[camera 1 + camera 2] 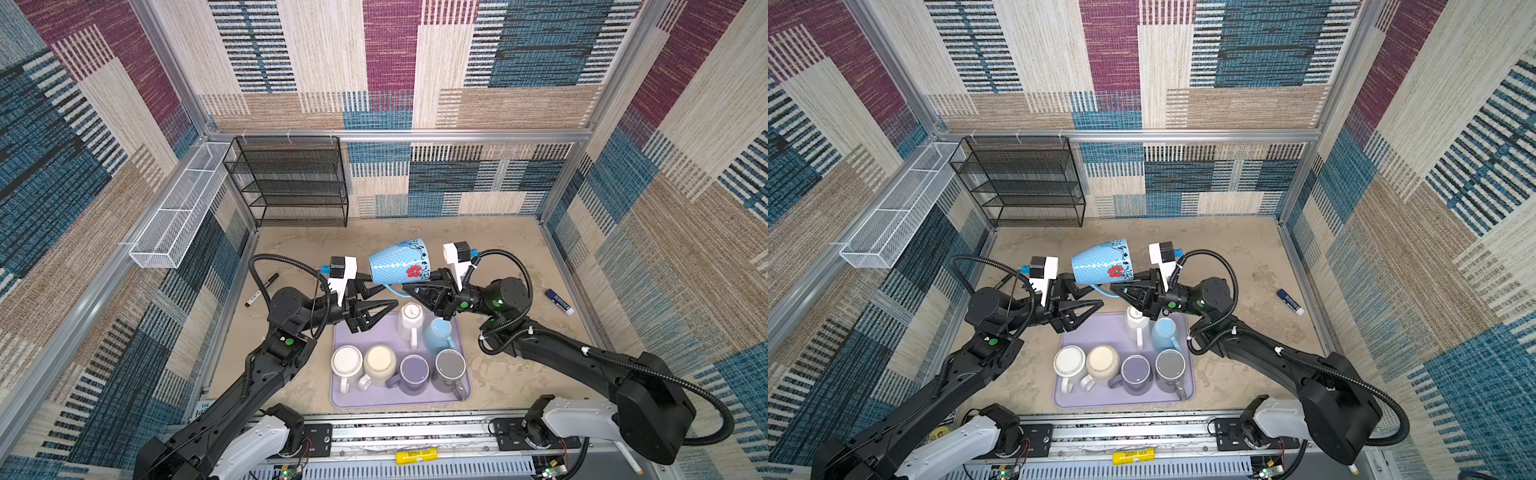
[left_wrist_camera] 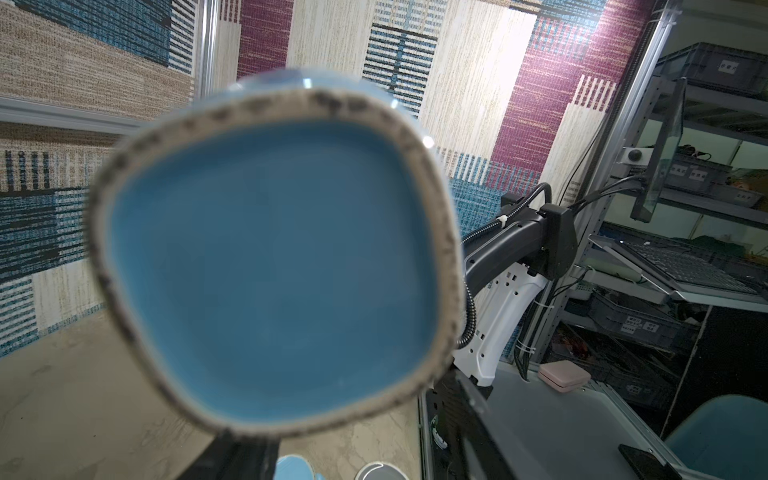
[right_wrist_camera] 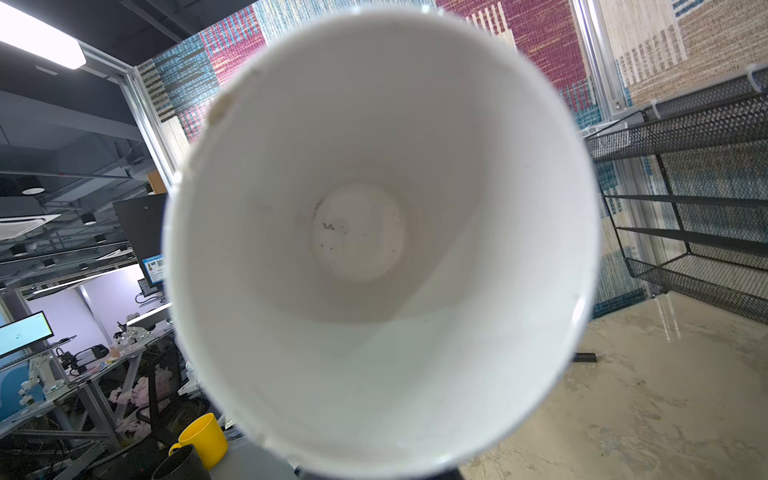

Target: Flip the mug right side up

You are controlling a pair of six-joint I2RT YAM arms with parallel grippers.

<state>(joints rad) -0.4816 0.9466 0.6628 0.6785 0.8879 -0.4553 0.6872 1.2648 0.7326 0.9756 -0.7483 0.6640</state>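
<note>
A light blue mug [image 1: 397,262] [image 1: 1102,262] with white dots and a red flower hangs on its side above the table in both top views, handle underneath. My right gripper [image 1: 415,282] [image 1: 1121,284] is shut on its handle from the mouth end. The right wrist view looks straight into the mug's white inside [image 3: 374,249]. My left gripper [image 1: 382,291] [image 1: 1088,294] is open at the base end, its upper finger close to the base. The left wrist view is filled by the blurred blue base [image 2: 270,266].
A lavender tray [image 1: 399,401] with several mugs lies right below both grippers. A black wire rack [image 1: 291,183] and a white mesh basket [image 1: 178,208] stand at the back left. A black marker [image 1: 262,289] lies left, a blue tube [image 1: 559,300] right.
</note>
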